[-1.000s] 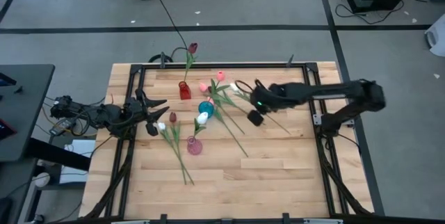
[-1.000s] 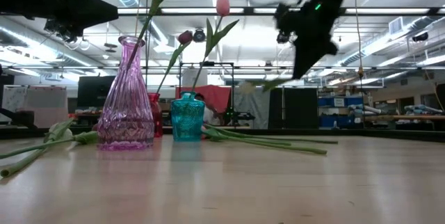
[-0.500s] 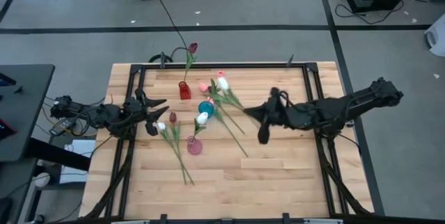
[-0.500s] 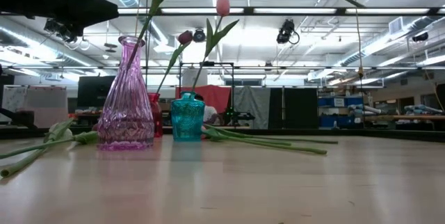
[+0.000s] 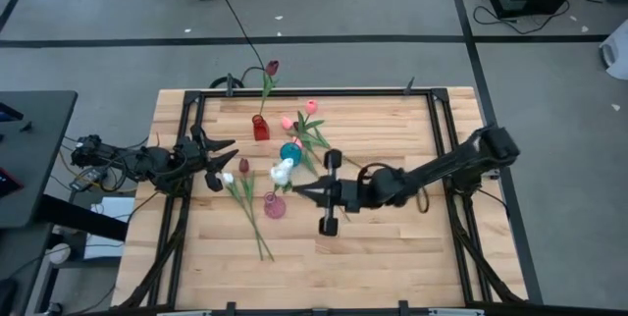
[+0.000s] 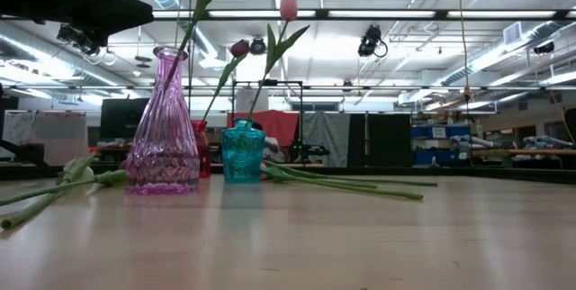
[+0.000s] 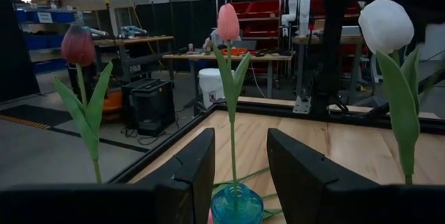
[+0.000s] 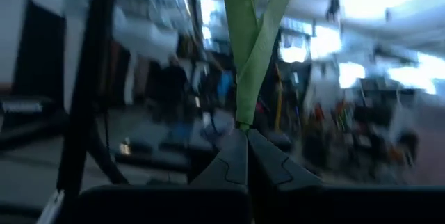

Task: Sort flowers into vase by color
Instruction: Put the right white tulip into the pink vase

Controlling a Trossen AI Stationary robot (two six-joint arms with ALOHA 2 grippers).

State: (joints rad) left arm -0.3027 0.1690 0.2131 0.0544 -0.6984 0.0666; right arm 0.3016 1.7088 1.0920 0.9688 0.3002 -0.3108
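My right gripper (image 5: pixel 302 190) is shut on a white tulip (image 5: pixel 284 168), reaching over the table's middle between the teal vase (image 5: pixel 290 151) and the pink vase (image 5: pixel 275 205). Another white tulip stands upright in the left wrist view (image 7: pixel 386 26). A pink tulip (image 5: pixel 311 107) stands in the teal vase, and a maroon tulip (image 5: pixel 272 66) stands in the small red vase (image 5: pixel 260 127). My left gripper (image 5: pixel 218 162) is open and empty over the table's left side. A white tulip (image 5: pixel 228 178) and a maroon tulip (image 5: pixel 243 166) lie beside it. My right gripper pinches the white tulip's green stem (image 8: pixel 243 121) between its two shut fingertips (image 8: pixel 233 156), below the leaves. The fingers reach in from the table's right side. The stem and leaves (image 8: pixel 254 36) rise away from the fingertips. The tulip is clear of the table.
Several loose stems (image 5: pixel 329 171) lie on the wood beyond the teal vase, and two long stems (image 5: pixel 253 223) stretch toward the near edge left of the pink vase. A pink tulip head (image 5: pixel 287 122) lies by the red vase. A black frame (image 5: pixel 314 91) edges the table.
My right gripper has carried the white tulip from the table's far right middle up and then toward the left and near edge, ending between the teal and pink vases. The tulip has been lifted off the table. My left gripper has kept still.
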